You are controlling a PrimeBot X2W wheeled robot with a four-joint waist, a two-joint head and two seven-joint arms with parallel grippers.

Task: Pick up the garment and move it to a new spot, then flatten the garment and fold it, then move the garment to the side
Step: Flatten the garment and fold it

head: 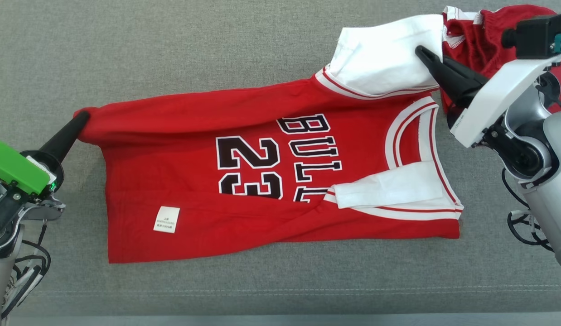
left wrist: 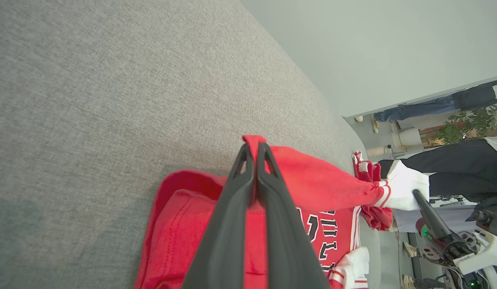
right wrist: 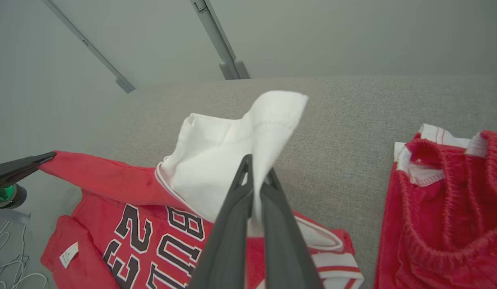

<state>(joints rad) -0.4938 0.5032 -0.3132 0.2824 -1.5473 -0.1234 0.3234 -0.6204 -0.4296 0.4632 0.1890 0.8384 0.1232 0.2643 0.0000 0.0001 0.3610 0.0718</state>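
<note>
Two grippers hold one red basketball jersey [head: 194, 190], which lies front side up across a grey fabric surface [head: 171, 54], hem toward the robot's left and neck toward its right. The left gripper [head: 82, 118] is closed on the far corner of the hem, and the right gripper [head: 421, 50] is closed on a white sleeve [head: 380, 59] at the far shoulder. The far edge is lifted and pulled into a line between them. The near half rests on the surface.

The jersey looks light, thin and limp. It will likely sag and wrinkle wherever it is not held, and it may slip from a shallow pinch. Hems, shoulder seams and corners look like the best places to grip, with both ends held at once so the cloth stays spread.

The head view gives the whole layout: the number 23 and dark lettering, a small white label [head: 166, 219] near the hem, and the other white sleeve [head: 389, 188] folded across the chest. The left wrist view shows what that view cannot: the left gripper [left wrist: 254, 146] with red cloth pinched between its closed tips, and the hem bunched beneath. The right wrist view shows the right gripper [right wrist: 256, 164] clamped on white fabric raised off the surface. It also shows the gathered waistband of the red shorts [right wrist: 445, 208] lying apart from the jersey.
</note>
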